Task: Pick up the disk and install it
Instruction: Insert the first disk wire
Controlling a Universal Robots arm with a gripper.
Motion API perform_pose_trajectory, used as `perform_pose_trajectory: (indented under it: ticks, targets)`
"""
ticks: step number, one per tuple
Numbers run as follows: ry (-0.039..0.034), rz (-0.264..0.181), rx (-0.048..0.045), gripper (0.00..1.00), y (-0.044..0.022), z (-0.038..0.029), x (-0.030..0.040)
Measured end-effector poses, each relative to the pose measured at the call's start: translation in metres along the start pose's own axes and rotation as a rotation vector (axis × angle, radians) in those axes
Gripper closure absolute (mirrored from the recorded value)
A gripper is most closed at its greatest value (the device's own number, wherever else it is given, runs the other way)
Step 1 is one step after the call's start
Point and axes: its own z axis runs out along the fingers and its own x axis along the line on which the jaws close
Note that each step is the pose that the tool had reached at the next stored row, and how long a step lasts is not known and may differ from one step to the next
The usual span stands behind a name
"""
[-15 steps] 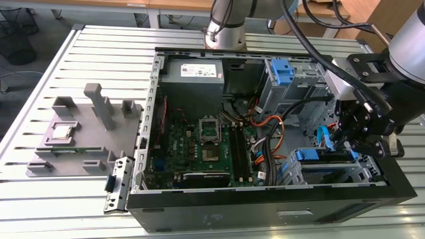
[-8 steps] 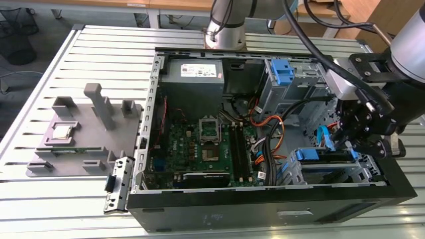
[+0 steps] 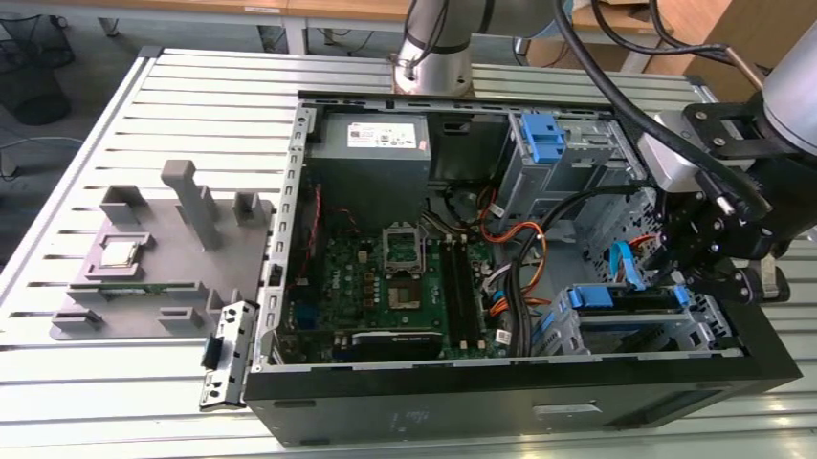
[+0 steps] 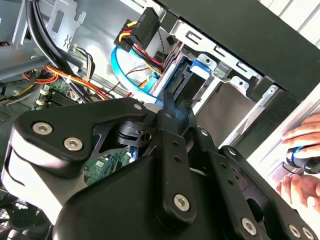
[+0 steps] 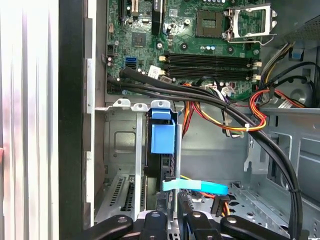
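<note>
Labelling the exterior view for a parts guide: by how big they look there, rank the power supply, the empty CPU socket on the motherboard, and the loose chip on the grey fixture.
1. Power supply, clearly largest.
2. CPU socket and the loose chip look about alike; not ranked.

Arm: the arm (image 3: 441, 38) stands on its grey base column at the far side in the exterior view, with black cables running to the wrist (image 3: 715, 158) at the exterior view's right.
Gripper: the gripper (image 3: 690, 273) is black and points down.
Fingers: narrow black fingers (image 4: 170, 107) lie close together in the second wrist view.
Person: a hand (image 4: 302, 160) shows in the second wrist view.
</note>
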Motion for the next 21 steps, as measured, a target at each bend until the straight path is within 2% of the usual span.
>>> perform_pose_trajectory:
  ticks: [1, 3, 7, 14, 21]
  targets:
    - [0.0, 0.0, -0.0014, 0.77, -0.0001, 0.0, 0.0]
    - [-0.0005, 0.001, -0.018, 0.77, -0.0004, 0.0003, 0.0001]
    - [-0.0016, 0.005, -0.0793, 0.77, -0.001, 0.0011, 0.0001]
    - [-0.003, 0.006, -0.0817, 0.77, -0.0021, 0.0012, 0.0001]
    - [-0.0029, 0.014, -0.0835, 0.77, -0.0087, 0.0018, 0.0002]
